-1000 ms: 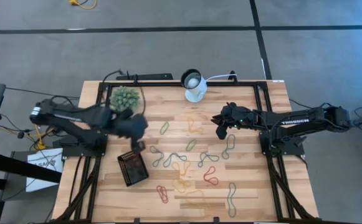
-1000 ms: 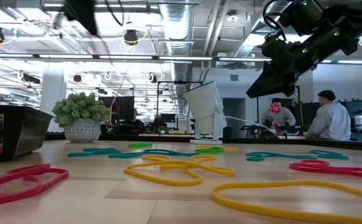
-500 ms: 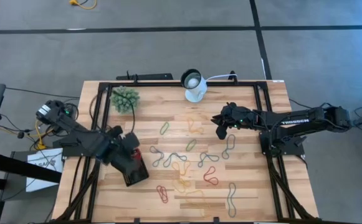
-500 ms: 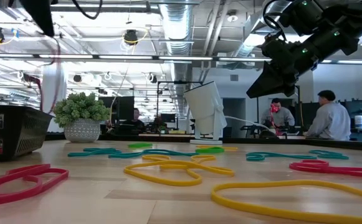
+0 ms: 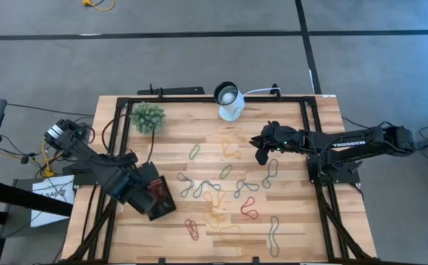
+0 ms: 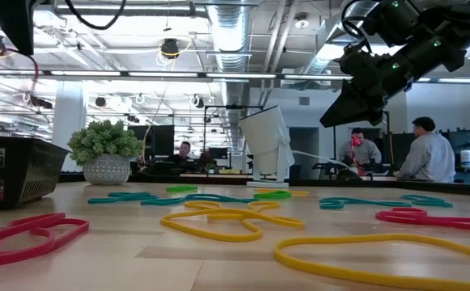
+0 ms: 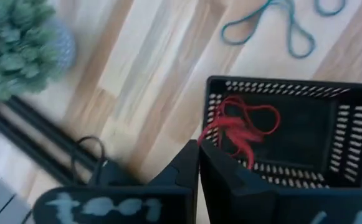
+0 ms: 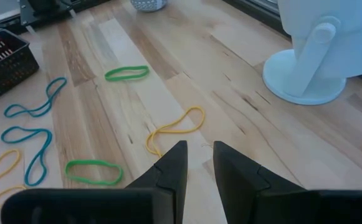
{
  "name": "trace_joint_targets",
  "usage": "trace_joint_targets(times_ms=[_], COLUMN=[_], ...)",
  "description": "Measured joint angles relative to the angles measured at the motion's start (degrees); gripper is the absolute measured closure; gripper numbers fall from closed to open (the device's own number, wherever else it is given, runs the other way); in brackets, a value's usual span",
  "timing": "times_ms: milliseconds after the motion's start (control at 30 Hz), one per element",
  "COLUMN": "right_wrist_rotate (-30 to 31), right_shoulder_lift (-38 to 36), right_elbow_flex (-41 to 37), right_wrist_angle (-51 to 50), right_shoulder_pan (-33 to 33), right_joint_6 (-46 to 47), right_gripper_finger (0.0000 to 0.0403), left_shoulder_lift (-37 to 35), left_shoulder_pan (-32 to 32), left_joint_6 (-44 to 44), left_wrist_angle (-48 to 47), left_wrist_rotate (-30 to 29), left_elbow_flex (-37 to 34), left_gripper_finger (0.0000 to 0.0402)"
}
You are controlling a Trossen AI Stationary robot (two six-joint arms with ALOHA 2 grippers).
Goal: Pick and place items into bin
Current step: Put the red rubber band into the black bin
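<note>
My left gripper point(image 7: 199, 163), fingers pressed together on a thin red rubber loop point(image 7: 243, 127), hangs over the small black perforated tray point(image 5: 157, 197) at the table's left; my right gripper point(image 8: 198, 163) hovers spread mid-table.

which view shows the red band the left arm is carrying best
The left wrist view: the red band hangs from the shut left tool over the black bin, large and clear. The high view shows only a small red patch at the bin. The low view shows a thin red strand. The right wrist view misses it.
</note>
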Motion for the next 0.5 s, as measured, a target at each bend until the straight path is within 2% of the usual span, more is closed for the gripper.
trace_joint_targets(times_ms=[167,300,500], right_wrist_rotate=[0.0,0.0,0.0], right_shoulder_lift=[0.0,0.0,0.0], right_elbow_flex=[0.0,0.0,0.0], right_wrist_angle=[-0.03,-0.02,-0.02], right_shoulder_pan=[0.01,0.0,0.02], right_joint_6=[0.0,0.0,-0.01], right_gripper_finger=[0.033,0.033,0.033], left_shoulder_lift=[-7.06,-13.35,-18.91], left_shoulder_pan=[0.07,0.97,2.47], left_joint_6=[3.37,4.74,4.19], left_wrist_angle=[15.62,29.16,32.39], left_wrist_rotate=[-0.8,5.16,6.52], left_elbow_flex=[-11.13,-21.14,-30.3], left_gripper_finger=[0.0401,0.0401,0.0401])
